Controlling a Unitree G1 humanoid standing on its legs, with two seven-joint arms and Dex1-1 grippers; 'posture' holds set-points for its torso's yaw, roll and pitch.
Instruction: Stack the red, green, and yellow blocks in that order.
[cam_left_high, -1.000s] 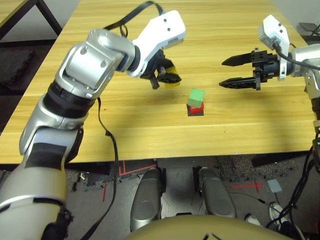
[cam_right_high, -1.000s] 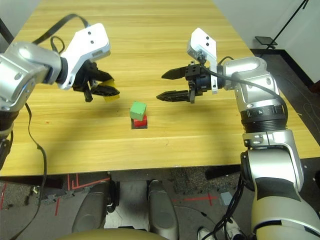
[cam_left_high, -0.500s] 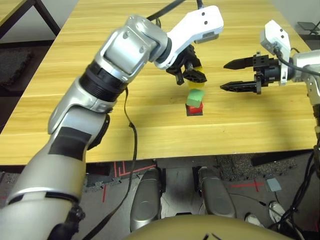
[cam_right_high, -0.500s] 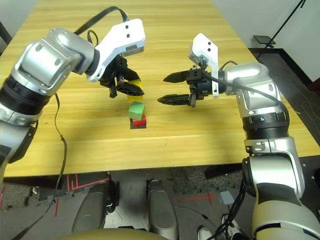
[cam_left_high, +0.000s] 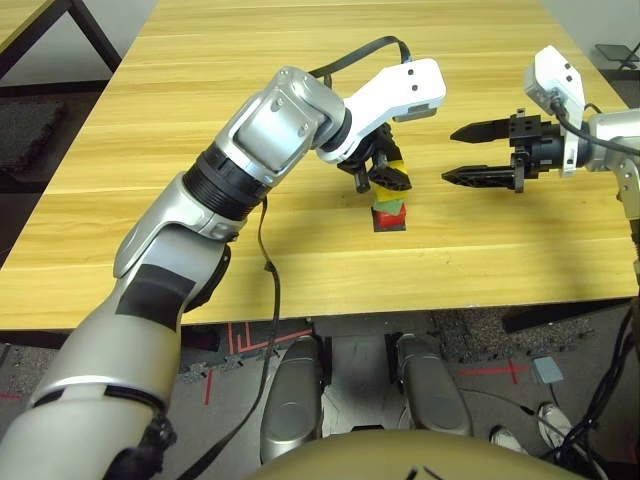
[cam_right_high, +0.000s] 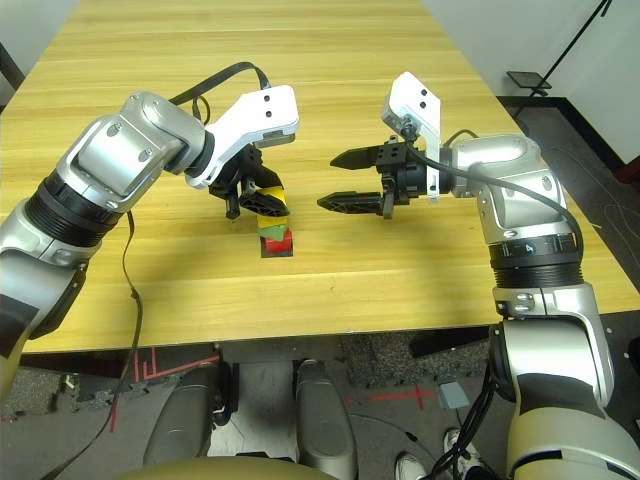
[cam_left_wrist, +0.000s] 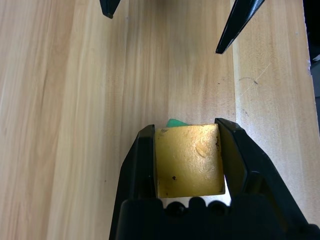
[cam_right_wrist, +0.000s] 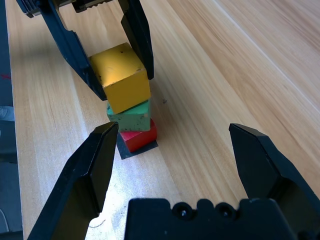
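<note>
left gripper (cam_left_high: 389, 180) was clamped on yellow block (cam_right_wrist: 120, 77), just right of centre in the left eye view, over green block (cam_right_wrist: 131, 118); contact unclear. Green sat on red block (cam_right_wrist: 138, 136), red on the black patch (cam_right_wrist: 131, 150). right gripper (cam_right_high: 335, 180) was wide and empty, right of the stack in the right eye view, clear of it; table (cam_left_high: 290, 270) underneath. Versus a second earlier, yellow had come over from left of the stack

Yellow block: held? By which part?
Yes, the left hand grips the yellow block by two opposite side faces, its top left uncovered, above the green block.
</note>
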